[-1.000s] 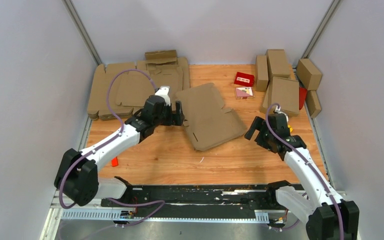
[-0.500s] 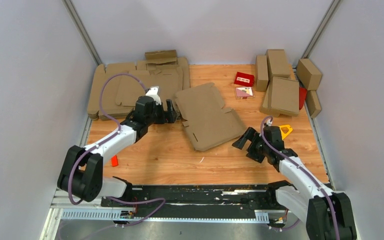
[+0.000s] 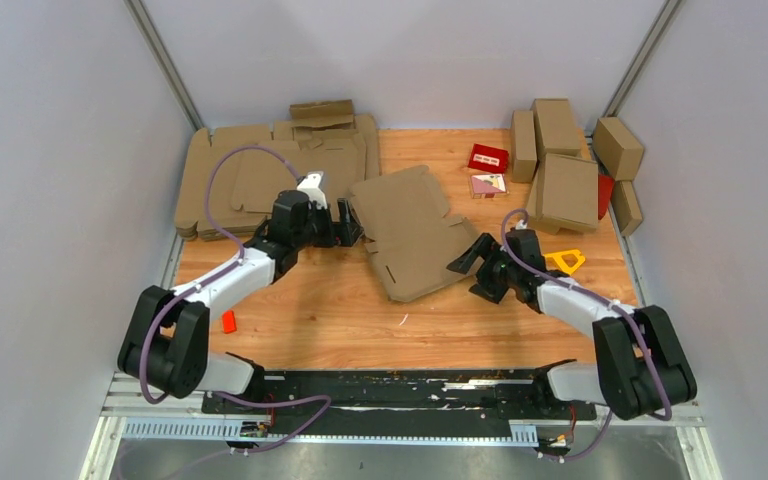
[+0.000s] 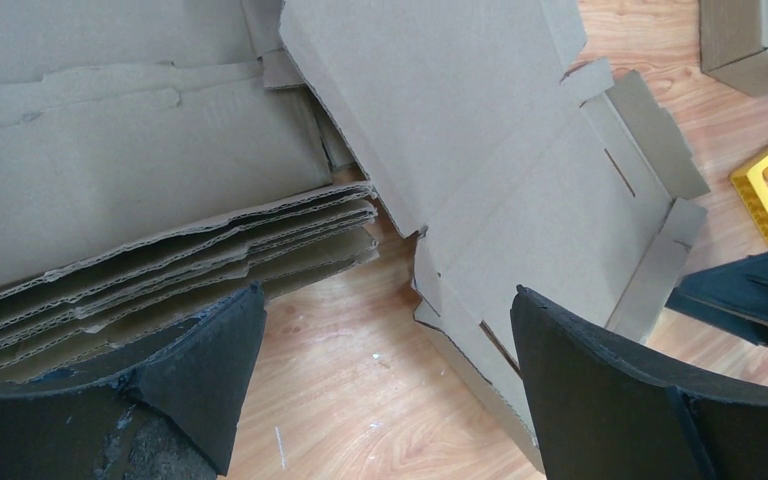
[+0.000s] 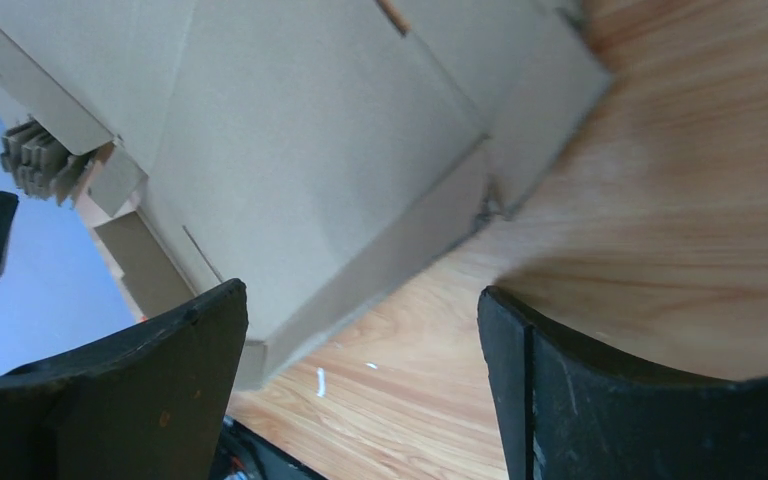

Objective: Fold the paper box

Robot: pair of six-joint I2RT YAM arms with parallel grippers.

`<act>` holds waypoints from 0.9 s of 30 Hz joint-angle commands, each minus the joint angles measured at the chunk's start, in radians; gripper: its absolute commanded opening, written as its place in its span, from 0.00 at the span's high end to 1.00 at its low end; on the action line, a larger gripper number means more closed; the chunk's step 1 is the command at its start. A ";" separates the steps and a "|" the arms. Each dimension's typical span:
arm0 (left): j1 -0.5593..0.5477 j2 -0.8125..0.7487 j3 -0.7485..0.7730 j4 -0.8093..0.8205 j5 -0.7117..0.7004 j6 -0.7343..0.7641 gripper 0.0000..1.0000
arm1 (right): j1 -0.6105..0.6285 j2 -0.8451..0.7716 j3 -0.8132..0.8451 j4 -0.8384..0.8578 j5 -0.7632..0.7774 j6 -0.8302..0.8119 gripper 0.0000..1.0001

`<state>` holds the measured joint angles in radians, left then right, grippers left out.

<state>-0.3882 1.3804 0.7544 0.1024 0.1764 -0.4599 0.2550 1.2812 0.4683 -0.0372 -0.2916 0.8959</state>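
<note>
The paper box (image 3: 415,230) lies as a flat brown die-cut sheet in the middle of the wooden table, partly folded, with its flaps spread. My left gripper (image 3: 348,222) stands open at its left edge. In the left wrist view the sheet's (image 4: 520,190) edge sits just ahead of the right finger, and reaches in over bare wood between the jaws of the left gripper (image 4: 388,295). My right gripper (image 3: 472,270) is open, low at the sheet's near right corner. In the right wrist view the box (image 5: 290,150) fills the space ahead of the right gripper (image 5: 360,295), which holds nothing.
A thick pile of flat brown blanks (image 3: 250,175) lies at the back left, close to my left arm. Folded cardboard boxes (image 3: 560,160) stand at the back right beside a small red carton (image 3: 488,157). A yellow piece (image 3: 564,261) sits behind my right wrist, and a small red piece (image 3: 228,322) at the near left.
My right arm has swung left and down to the sheet's near right corner. My left gripper has drawn back slightly to the left. The sheet has not visibly moved.
</note>
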 commanded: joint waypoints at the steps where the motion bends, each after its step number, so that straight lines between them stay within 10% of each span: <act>1: 0.003 -0.056 -0.007 0.041 0.007 0.003 0.01 | 0.073 0.083 0.039 0.029 0.092 0.134 0.16; 16: 0.003 -0.122 -0.076 0.084 0.000 0.026 0.01 | 0.148 0.173 0.096 0.044 0.251 0.241 0.35; 24: 0.003 -0.142 -0.096 0.097 0.001 0.025 0.01 | 0.150 0.105 0.136 -0.053 0.325 0.106 0.98; 27: 0.003 -0.147 -0.098 0.097 0.002 0.026 0.01 | 0.149 0.053 0.169 -0.110 0.336 -0.029 1.00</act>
<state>-0.3882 1.2659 0.6643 0.1612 0.1677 -0.4473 0.3965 1.4128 0.5671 -0.0788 -0.0078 1.0546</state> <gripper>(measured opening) 0.988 0.020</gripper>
